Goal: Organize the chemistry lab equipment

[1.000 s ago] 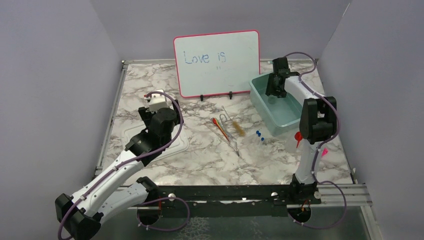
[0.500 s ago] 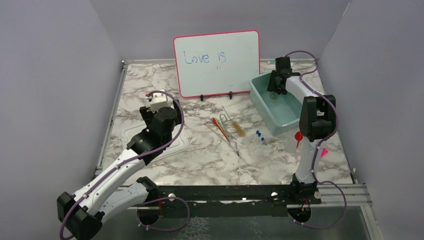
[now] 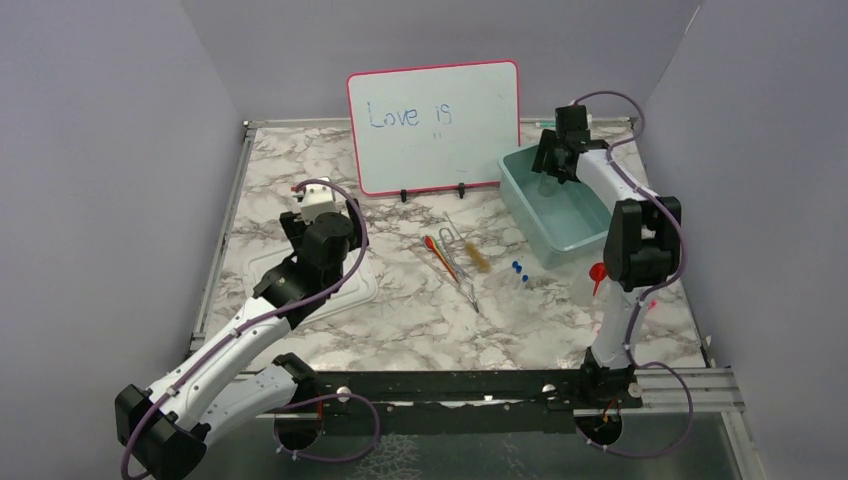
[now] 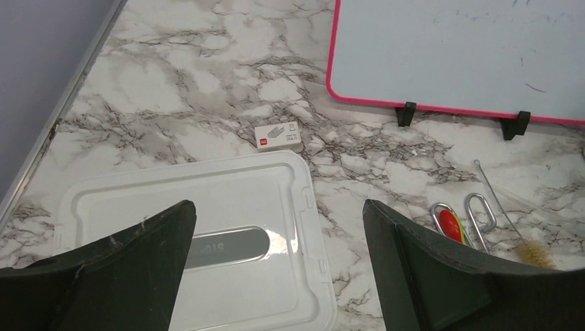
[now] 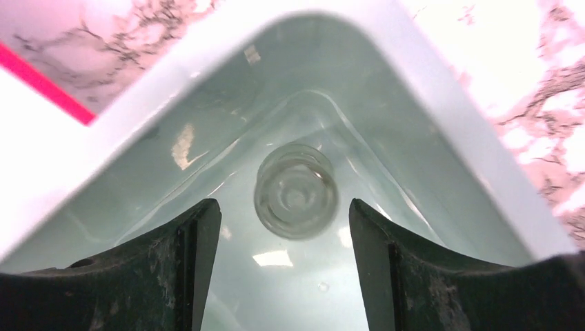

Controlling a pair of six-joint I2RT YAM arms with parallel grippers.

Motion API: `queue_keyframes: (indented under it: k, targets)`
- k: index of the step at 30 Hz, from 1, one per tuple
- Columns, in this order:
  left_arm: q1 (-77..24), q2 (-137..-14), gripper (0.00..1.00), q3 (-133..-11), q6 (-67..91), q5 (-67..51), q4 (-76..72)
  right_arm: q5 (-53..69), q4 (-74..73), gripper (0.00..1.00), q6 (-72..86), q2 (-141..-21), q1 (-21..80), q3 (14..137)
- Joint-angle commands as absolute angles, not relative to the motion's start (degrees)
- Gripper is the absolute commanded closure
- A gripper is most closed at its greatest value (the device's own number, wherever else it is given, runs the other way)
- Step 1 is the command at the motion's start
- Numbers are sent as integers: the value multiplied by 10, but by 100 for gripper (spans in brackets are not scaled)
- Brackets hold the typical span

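Observation:
The clear little beaker [image 5: 296, 191] stands on the floor of the teal bin [image 3: 524, 218], in a far corner. My right gripper [image 5: 283, 207] hangs open just above it, its fingers apart from the glass on both sides. Still on the marble lie the thin red and orange sticks [image 3: 440, 252], the metal tweezers [image 3: 466, 286], the wire brush [image 3: 479, 259] and the small red funnel [image 3: 597, 272]. My left gripper [image 4: 277, 207] is open and empty over the white lid [image 4: 207, 207], left of those items.
The pink-framed whiteboard [image 3: 435, 125] stands at the back. Small blue pieces [image 3: 518, 268] lie beside the bin. A pink marker [image 3: 650, 303] lies by the right arm. A small white card [image 4: 278, 135] rests beyond the lid. Purple walls close in the sides.
My right gripper has opened and drawn back toward the bin's far corner, leaving the beaker standing in the bin. The left arm has not moved.

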State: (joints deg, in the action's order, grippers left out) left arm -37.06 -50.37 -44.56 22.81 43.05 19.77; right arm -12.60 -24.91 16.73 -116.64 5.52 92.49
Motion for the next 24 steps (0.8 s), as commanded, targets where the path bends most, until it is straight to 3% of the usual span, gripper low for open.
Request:
queue_keyframes:
  k: [1,20,24]
  targets:
    - [-366,-493,6,-446,220,406,184,-126,-268,27,171,-1086,52,922]
    - [-366,-468,6,-458,199,225,164,-128,-503,27,245,-704,52,769]
    - [-366,-464,6,-460,199,210,166,-180,-566,26,318,-649,53,742]
